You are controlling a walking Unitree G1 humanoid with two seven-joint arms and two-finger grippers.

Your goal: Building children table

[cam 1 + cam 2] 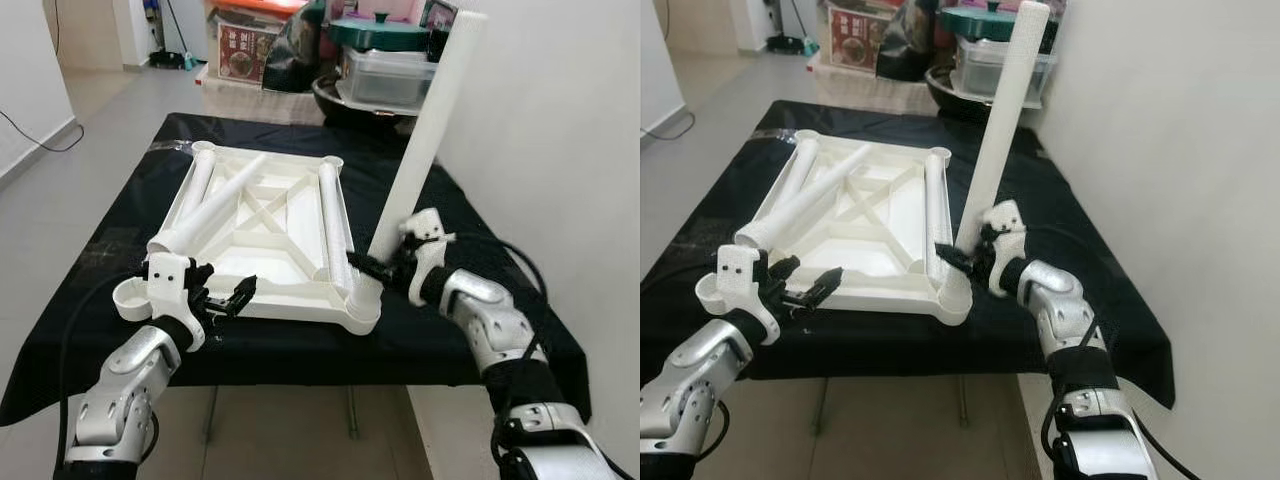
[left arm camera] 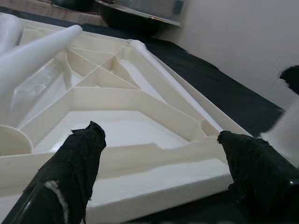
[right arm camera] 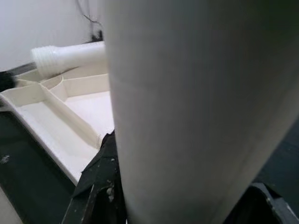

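Now the right gripper [image 1: 385, 262] clamps a tilted table leg [image 1: 425, 150] whose foot sits in the tabletop's [image 1: 270, 235] corner socket just below it, needing straightening and pressing home, while the left gripper [image 1: 222, 300] gapes wide beside the near edge.

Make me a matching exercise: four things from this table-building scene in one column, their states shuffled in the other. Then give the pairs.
Things:
1. upright leg
2. tabletop
3. left gripper
4. black cloth

States:
A. jaws open, holding nothing, at the near edge of the tabletop
B. spread over the table under everything
C. upside down, ribs facing up
D. tilted, its foot at the near right corner socket, held by the right gripper

Pairs: 1-D, 2-C, 3-A, 4-B
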